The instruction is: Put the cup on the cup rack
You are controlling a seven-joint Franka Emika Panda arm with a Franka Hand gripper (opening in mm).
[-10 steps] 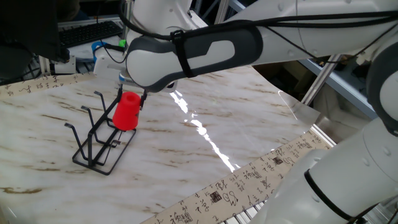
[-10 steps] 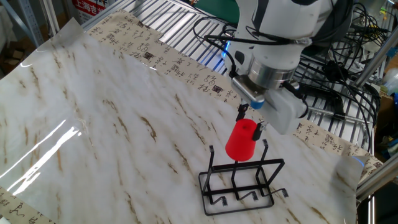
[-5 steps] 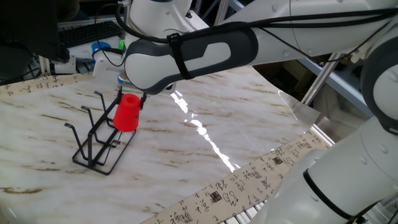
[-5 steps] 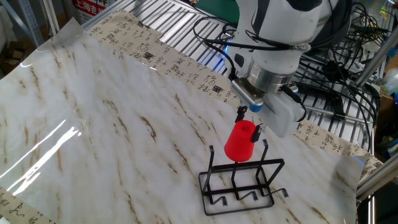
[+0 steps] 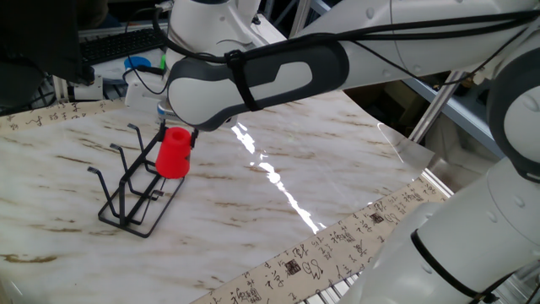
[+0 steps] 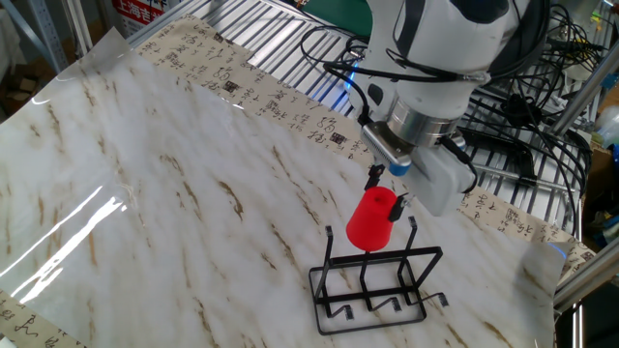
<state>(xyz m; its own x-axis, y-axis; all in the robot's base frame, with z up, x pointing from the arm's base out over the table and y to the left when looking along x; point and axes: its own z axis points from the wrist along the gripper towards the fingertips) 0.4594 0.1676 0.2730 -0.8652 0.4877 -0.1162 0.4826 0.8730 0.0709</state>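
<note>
One fixed view: red cup [image 5: 174,154] tilted against the top of the black cup rack [image 5: 133,187] on the marbled table [image 5: 278,169], base pinched in the gripper [image 5: 179,131]. Fingertips visible on both sides of the cup, below the bulky white and grey arm [image 5: 253,76]; keyboard [image 5: 122,44] behind, half cut off.

The other fixed view: cup [image 6: 372,219] upside down, tilted, over the rack's [image 6: 377,280] far prongs, contact with them hard to make out. Gripper [image 6: 389,188] closed on the cup's base. Metal grille [image 6: 261,48] and tangled cables [image 6: 522,68] beyond the table [image 6: 145,174].
</note>
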